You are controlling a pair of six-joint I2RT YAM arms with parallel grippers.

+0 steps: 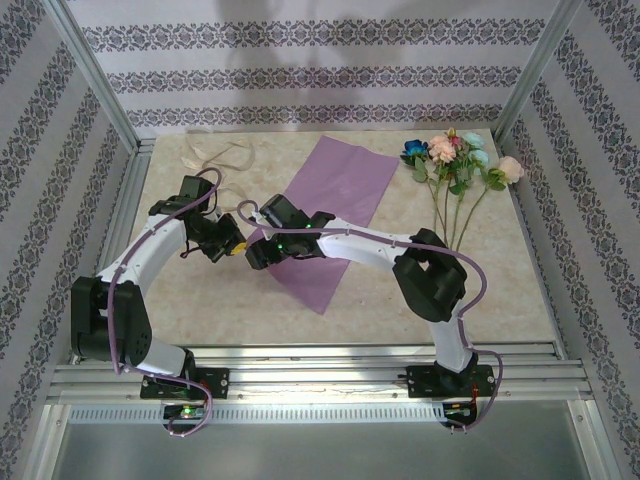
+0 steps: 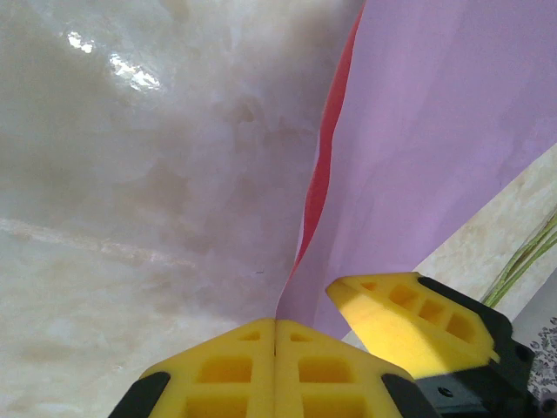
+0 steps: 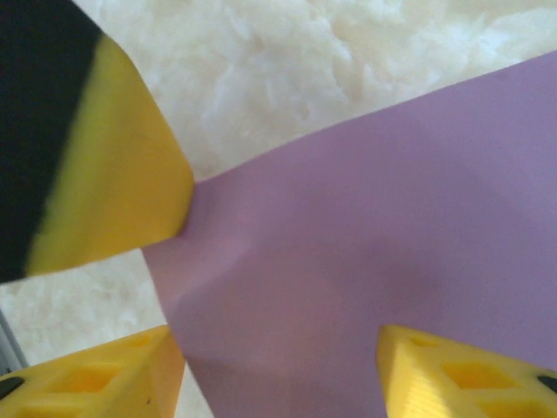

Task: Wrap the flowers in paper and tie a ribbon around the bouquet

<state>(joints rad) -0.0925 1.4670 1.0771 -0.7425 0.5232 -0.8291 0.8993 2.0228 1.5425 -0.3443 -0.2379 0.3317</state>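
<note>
The paper point(image 1: 340, 190) lies ahead and to the right of the left gripper point(image 2: 275, 335), its long axis slanting away from it, with one corner clamped tight between that gripper's fingers, while the right gripper point(image 3: 277, 340) straddles the sheet just beside that corner, jaws partly open and holding nothing
</note>
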